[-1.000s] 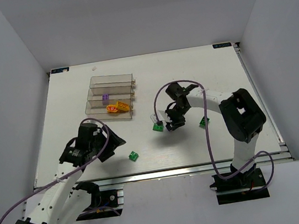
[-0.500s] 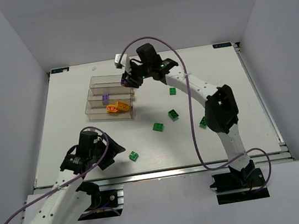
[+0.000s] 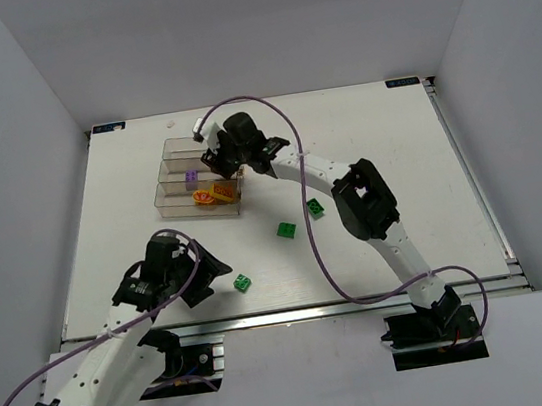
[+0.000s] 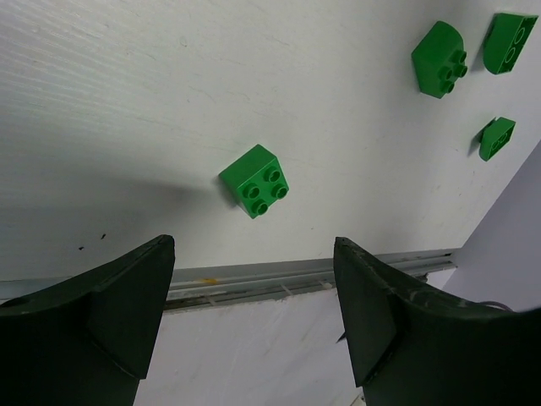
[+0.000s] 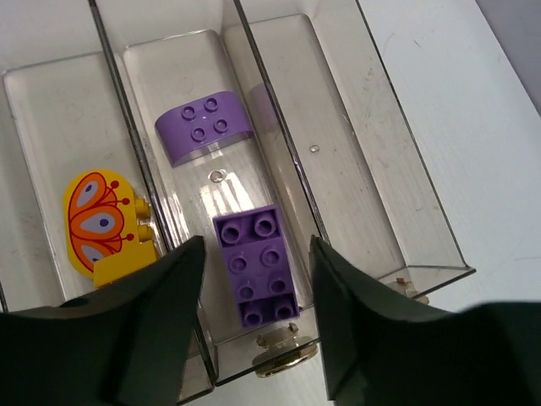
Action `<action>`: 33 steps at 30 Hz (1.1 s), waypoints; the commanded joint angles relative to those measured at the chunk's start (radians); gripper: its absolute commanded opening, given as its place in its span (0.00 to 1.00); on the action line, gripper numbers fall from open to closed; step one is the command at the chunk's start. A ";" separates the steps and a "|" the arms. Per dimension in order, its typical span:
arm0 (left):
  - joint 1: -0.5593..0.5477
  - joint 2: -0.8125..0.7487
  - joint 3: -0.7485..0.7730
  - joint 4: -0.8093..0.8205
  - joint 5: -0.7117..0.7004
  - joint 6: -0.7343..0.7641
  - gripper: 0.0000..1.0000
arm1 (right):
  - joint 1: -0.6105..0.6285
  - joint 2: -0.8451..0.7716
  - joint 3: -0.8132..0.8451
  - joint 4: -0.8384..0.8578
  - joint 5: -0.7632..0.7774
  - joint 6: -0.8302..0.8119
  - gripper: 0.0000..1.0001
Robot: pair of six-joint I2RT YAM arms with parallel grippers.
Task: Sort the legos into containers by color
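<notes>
Light, rigid and slick, the green brick (image 4: 254,180) below the spread left gripper (image 4: 254,254) wants pinching across flat sides; the right gripper (image 5: 255,252) gapes, seemingly empty, over a purple brick (image 5: 258,283).

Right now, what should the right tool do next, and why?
Probably lift the right tool straight up. Its fingers stand apart, with gaps on both sides of the purple brick, which lies in the middle bin near another purple piece, so that drop looks done.
</notes>
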 commanded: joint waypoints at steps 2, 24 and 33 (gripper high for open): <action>-0.004 0.055 -0.020 0.065 0.066 -0.023 0.86 | -0.009 -0.027 0.013 0.113 0.023 -0.009 0.71; -0.147 0.616 0.264 0.002 -0.024 -0.027 0.82 | -0.217 -0.770 -0.772 0.175 -0.151 0.198 0.72; -0.236 0.770 0.345 -0.038 -0.094 -0.060 0.67 | -0.288 -0.935 -0.964 0.150 -0.164 0.234 0.72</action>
